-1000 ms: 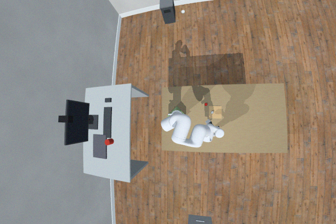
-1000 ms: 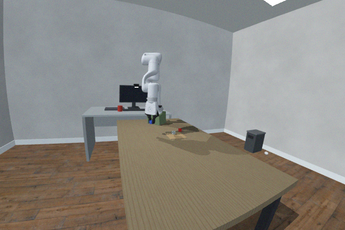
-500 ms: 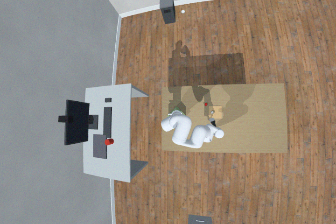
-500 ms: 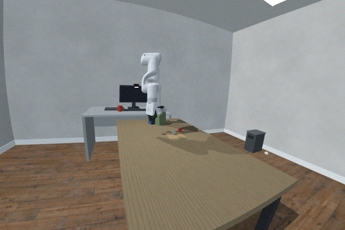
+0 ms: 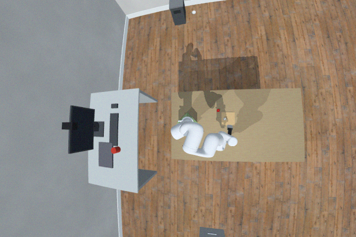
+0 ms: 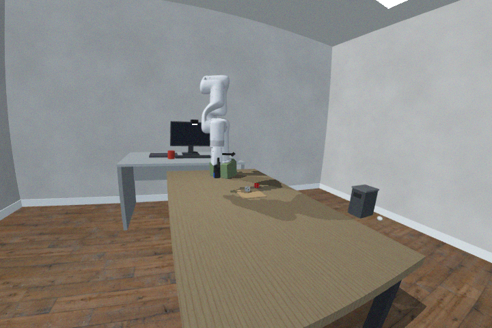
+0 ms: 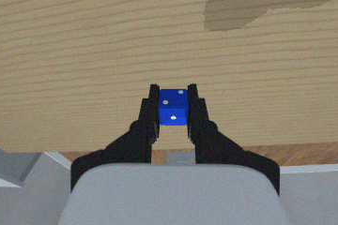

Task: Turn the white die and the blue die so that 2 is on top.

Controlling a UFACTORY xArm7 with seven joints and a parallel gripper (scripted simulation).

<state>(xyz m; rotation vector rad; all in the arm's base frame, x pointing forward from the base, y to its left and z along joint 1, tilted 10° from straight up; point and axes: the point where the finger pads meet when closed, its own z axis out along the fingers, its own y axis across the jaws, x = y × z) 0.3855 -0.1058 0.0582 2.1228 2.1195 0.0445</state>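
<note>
My gripper [image 7: 173, 96] [image 6: 216, 175] is shut on the blue die [image 7: 173, 112], holding it above the table. In the wrist view the die's larger visible face has two pips and its lower face has one. The blue die cannot be made out in the top view. The white die [image 5: 224, 118] [image 6: 247, 188] stands on the tan mat [image 5: 231, 116] [image 6: 257, 195], toward its robot-side edge; its top number is too small to read. The red die [image 5: 218, 110] [image 6: 256, 185] lies on the table off the mat, beyond the corner nearest it.
The robot's green base [image 6: 229, 169] stands at the far end of the wooden table [image 5: 279, 125] [image 6: 254, 262]. A separate grey desk [image 5: 128, 125] with a monitor [image 5: 81, 130] and a red cup [image 5: 115, 149] [image 6: 171, 154] stands behind the robot.
</note>
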